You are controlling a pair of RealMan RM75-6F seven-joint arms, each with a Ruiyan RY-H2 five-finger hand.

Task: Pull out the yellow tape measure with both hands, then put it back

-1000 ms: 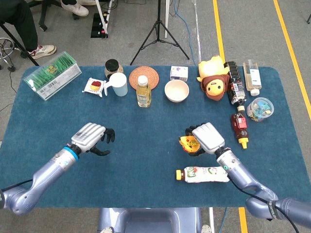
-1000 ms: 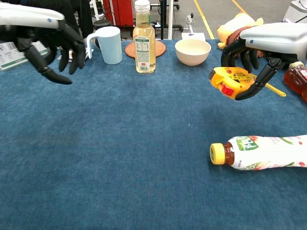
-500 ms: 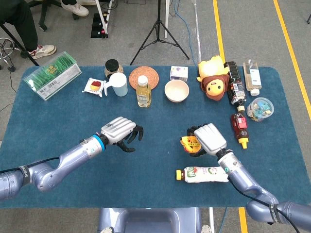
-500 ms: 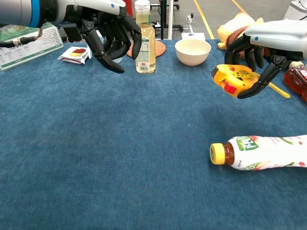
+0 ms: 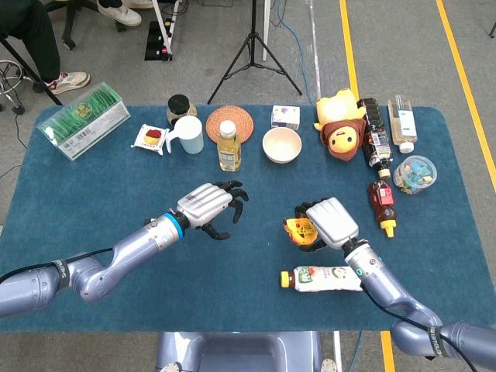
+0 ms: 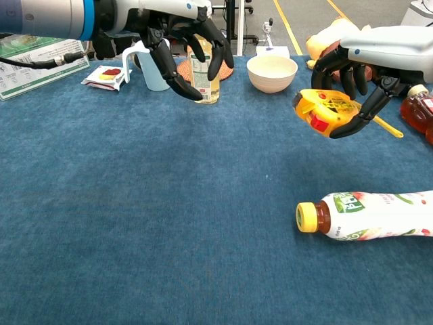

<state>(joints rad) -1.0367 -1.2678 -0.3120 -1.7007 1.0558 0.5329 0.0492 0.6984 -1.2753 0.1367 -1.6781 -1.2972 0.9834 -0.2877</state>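
A: While our right hand (image 5: 332,222) holds the yellow tape measure (image 6: 323,111) up off the tabletop (image 5: 93,182), where does our left hand (image 5: 209,206) stand?

B: Off to the tape's left, well apart from it and also in the air. Its fingers (image 6: 177,74) are spread and curved with nothing in them.

A: And our right fingers (image 6: 369,107)?

B: They wrap the yellow case from above and behind. From the chest view the case tilts, its red button facing us. A thin yellow strip, apparently the blade, sticks out toward the lower right, and we cannot make out the tab.

A: But our left hand has not begun to pull, we judge.

B: Agreed. The gap between the hands runs left to right across the tabletop, so our left hand must cross toward the case's left side. The lying bottle (image 6: 369,215) sits below the tape, near our right arm, out of that path.
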